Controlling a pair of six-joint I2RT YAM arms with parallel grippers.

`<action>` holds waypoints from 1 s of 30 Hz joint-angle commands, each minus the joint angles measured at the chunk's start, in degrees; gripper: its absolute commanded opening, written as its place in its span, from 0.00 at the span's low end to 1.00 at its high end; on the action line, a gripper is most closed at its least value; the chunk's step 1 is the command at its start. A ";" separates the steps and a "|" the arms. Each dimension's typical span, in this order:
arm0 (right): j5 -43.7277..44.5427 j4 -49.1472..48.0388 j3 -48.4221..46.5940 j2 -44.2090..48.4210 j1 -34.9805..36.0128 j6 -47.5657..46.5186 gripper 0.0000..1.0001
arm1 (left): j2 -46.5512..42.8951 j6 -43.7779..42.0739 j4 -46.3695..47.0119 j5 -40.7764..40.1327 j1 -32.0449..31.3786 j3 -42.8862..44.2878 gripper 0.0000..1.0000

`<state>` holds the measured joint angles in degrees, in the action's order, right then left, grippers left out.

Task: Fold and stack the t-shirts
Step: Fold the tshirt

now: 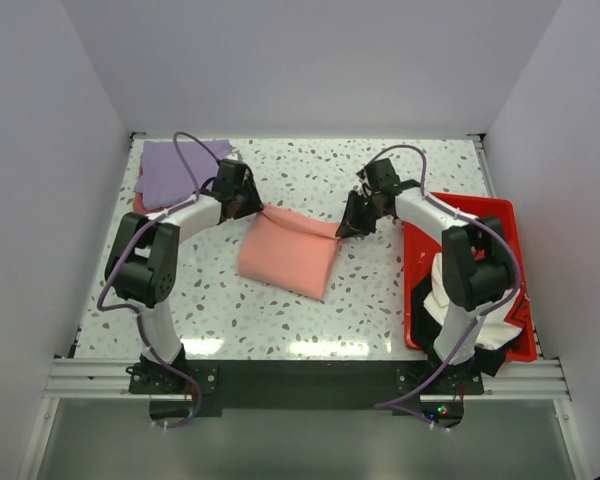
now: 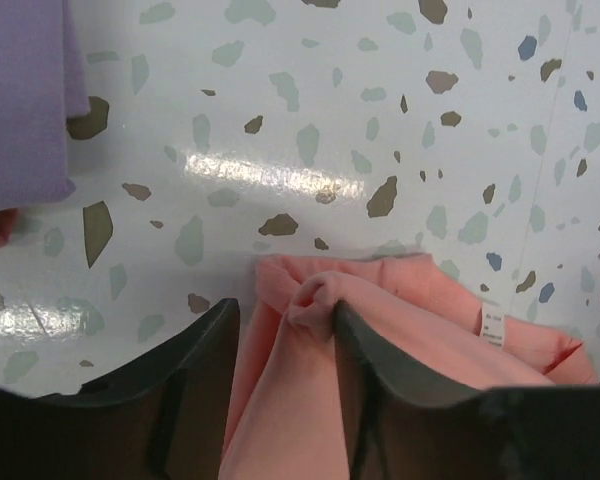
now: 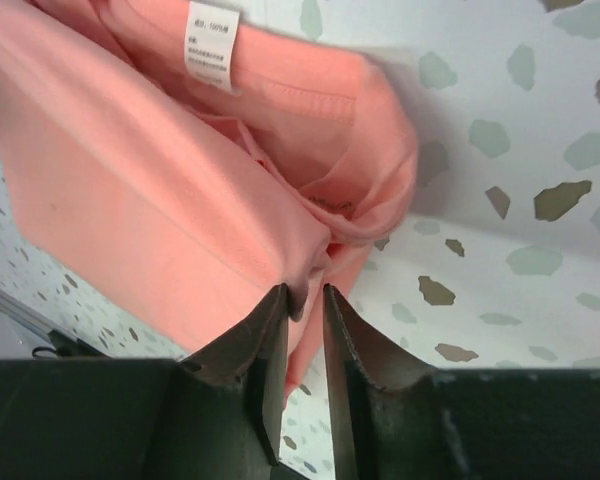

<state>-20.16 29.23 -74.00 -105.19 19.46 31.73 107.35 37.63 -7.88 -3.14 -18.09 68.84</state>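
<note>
The salmon-pink cotton t-shirt [image 1: 288, 255] lies folded in the middle of the speckled terrazzo counter [image 1: 310, 170], its far edge drawn between the two arms. The left claw [image 2: 285, 315] stands parted — a bunched corner of the shirt sits between its fingers. The right claw [image 3: 303, 292] shows only a narrow gap with a fold at its tips; whether it pinches, I cannot tell. A lavender-purple folded t-shirt [image 1: 175, 170] rests at the far-left corner.

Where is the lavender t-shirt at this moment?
Top view: the lavender t-shirt lies folded in the far-left corner of the table, atop a pinkish cloth, just beyond the left gripper.
</note>
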 commanded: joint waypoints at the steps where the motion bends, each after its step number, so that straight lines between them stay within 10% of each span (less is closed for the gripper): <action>1: 0.92 0.91 -4.66 -0.54 -1.27 -1.57 0.27 | -3.10 -1.94 1.29 0.14 0.95 2.44 0.51; 6: -4.17 -0.22 -5.90 4.09 -0.92 -2.02 0.99 | -10.47 -2.21 0.32 1.90 1.03 -0.18 1.00; 14: -8.66 -6.11 2.62 13.25 6.19 -1.23 0.99 | -24.02 1.65 5.59 7.61 -2.56 -14.33 1.00; 30: -7.17 -13.68 -7.47 -5.46 10.78 -0.44 0.99 | -24.47 6.85 14.47 14.92 -5.73 -28.58 1.00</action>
<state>-29.06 18.55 -76.75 -109.25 31.29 31.42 81.91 43.42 1.30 9.23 -23.90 40.86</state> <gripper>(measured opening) 0.987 0.997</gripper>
